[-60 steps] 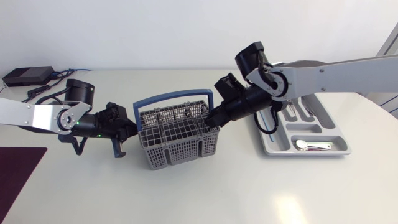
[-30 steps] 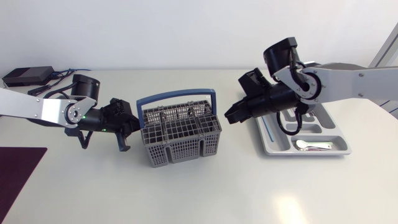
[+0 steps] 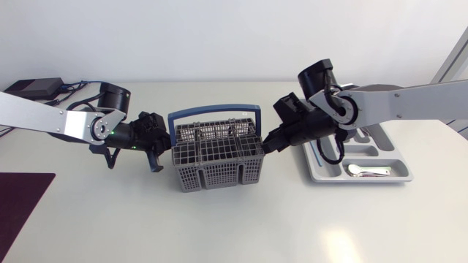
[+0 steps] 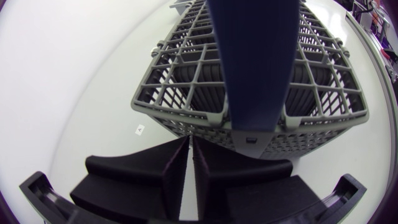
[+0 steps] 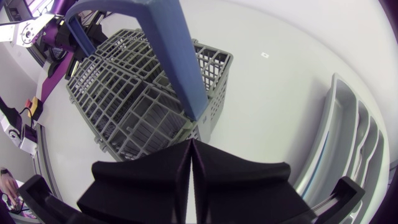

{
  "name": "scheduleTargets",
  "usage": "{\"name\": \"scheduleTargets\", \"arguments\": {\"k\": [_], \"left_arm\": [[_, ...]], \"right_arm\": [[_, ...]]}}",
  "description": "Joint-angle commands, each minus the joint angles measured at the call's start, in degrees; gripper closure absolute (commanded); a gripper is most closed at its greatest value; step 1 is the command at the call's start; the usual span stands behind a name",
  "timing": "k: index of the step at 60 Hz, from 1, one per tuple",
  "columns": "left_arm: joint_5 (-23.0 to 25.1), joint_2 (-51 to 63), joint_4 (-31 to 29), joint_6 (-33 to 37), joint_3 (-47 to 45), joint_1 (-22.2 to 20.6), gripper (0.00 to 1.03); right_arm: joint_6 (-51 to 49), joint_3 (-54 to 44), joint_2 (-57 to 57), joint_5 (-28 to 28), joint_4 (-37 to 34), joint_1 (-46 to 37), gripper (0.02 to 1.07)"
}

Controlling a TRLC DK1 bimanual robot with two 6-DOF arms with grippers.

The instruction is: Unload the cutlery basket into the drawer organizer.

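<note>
One grey cutlery basket (image 3: pixel 216 157) with one blue handle (image 3: pixel 212 112) stands mid-desk (image 3: pixel 292 226). No cutlery is visible inside. One grey organizer (image 3: pixel 358 180) lies toward the desk's right edge, apart from the basket. Silver spoons (image 3: pixel 365 170) sit in the compartment closest to the near edge; their number is unclear.

Two arms flank the basket. The left end effector (image 4: pixel 189 144) is just off its left wall and the right end effector (image 5: pixel 189 148) just off its right wall. Each has its fingers pressed together and holds nothing.

Bare desk stretches between the basket and the near edge. One dark mat (image 3: pixel 22 204) fills the near left corner.
</note>
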Motion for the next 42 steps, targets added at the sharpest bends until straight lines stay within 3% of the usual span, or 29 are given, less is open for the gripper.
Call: {"name": "scheduleTargets", "arguments": {"k": [1, 42], "left_arm": [[0.4, 1.8, 0.9, -1.4, 2.7, -0.9, 0.89], [-1.5, 3.8, 1.0, -3.2, 5.9, -2.1, 0.89]], "right_arm": [[0.1, -1.2, 0.9, -0.7, 0.5, 1.5, 1.02], [0.9, 0.2, 0.4, 0.9, 0.9, 2.2, 1.02]]}}
